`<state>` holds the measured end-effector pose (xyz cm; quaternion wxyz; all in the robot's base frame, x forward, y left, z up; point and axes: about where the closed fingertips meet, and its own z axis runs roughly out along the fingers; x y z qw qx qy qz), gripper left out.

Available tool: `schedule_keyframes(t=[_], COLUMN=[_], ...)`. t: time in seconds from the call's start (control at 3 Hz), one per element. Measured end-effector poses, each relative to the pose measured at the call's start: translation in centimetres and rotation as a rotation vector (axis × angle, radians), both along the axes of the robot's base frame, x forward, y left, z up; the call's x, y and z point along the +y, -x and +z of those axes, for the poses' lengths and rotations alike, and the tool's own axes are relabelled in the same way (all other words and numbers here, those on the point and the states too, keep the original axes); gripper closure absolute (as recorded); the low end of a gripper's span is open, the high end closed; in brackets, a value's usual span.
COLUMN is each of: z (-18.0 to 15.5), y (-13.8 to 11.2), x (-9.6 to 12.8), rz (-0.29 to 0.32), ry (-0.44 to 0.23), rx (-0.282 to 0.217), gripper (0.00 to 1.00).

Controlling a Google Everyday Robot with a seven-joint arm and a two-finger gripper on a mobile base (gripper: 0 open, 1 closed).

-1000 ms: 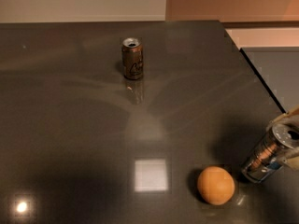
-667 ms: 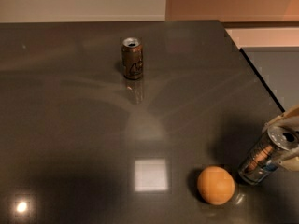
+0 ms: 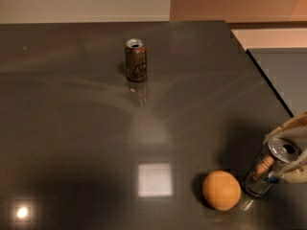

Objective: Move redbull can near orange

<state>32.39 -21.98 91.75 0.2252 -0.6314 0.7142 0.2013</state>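
The redbull can is slim and silver, and stands tilted at the right edge of the dark table, just right of the orange, with a narrow gap between them. My gripper comes in from the right edge of the camera view, and its pale fingers are opening around the can's upper part. The can's base is at or just above the tabletop; I cannot tell which.
A wider brown-gold can stands upright at the far middle of the table. The table's right edge runs diagonally close to my gripper. Bright light reflections lie on the surface near the front.
My gripper and the redbull can have shifted slightly left and down, a little closer to the orange. The orange and the brown-gold can have not moved.
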Motion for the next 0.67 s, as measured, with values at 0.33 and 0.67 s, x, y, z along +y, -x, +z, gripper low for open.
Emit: schedule_keyframes(t=[0.33,0.67], z=[-0.38,-0.32], y=[0.15,-0.09], x=[0.27,0.40], rz=[0.020,0.017], ry=[0.012,0.014], rx=[-0.007,-0.017], gripper=[0.64,0.40])
